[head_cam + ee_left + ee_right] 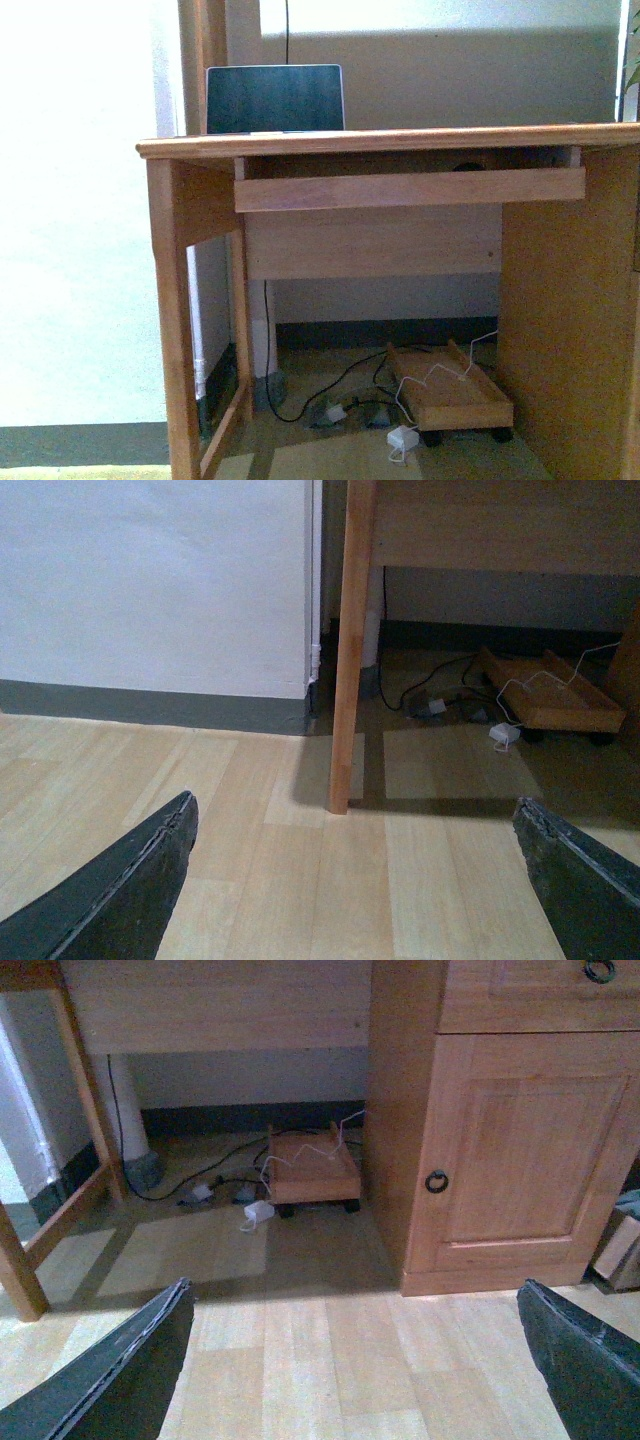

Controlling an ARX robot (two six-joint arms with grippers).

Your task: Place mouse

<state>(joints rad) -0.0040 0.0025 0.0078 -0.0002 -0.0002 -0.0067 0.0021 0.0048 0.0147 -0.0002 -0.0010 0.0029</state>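
Peeking dark domed mouse (468,167) behind flat wooden tray (410,189)

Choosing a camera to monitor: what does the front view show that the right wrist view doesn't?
Only front: the laptop on the desk, and a dark shape above the tray, possibly the mouse. Only right wrist: the cabinet door with its ring pull, and the open right gripper. Both: the wheeled cart and white adapter under the desk.

Left gripper (352,800) and right gripper (355,1283) are each showing two matte black, wedge-shaped fingers (120,890) tapering to blunt tips, with pale scuffed lines running along their inner edges.
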